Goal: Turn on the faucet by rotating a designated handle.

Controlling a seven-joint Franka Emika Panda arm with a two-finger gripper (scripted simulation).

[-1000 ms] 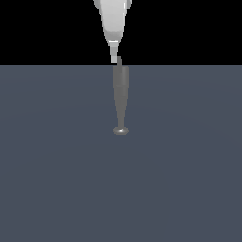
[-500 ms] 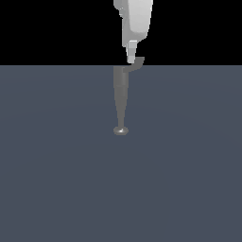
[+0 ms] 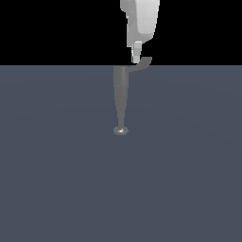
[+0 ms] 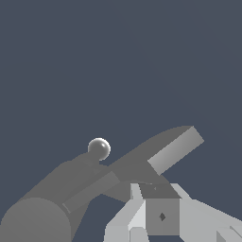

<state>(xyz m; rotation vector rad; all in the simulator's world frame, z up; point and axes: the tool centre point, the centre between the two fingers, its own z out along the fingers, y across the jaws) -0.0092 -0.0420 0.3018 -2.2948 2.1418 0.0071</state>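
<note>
We are seeing the pincer (image 3: 136,57) coming into the exterior view from the top edge, a white body narrowing down to its tips, which are sitting right at the handle (image 3: 142,63). In that view the tips are showing as one pale block, so we cannot tell from it whether the pincer is released or clenched. The wrist view is not settling it either — the pincer (image 4: 156,212) is filling the near corner with white and grey faceted blocks, and the fingers themselves are not separating clearly from one another. The blocks are lying just beside the handle (image 4: 172,149), apparently touching it, though we cannot confirm a grasp.

The handle is jutting sideways from the faucet's wide end towards the exterior view's right, curving up slightly and ending in a flattened, flared tip.

The faucet (image 3: 121,99) is standing in the middle of the exterior view — a plain grey tapered column, wide near the handle and narrowing down to a small shiny rounded knob. In the wrist view we are looking along the faucet (image 4: 56,198) from its wide end, with the knob glinting at the far end.

The surface (image 3: 189,165) is spreading out flat and dark blue-grey around the faucet.
</note>
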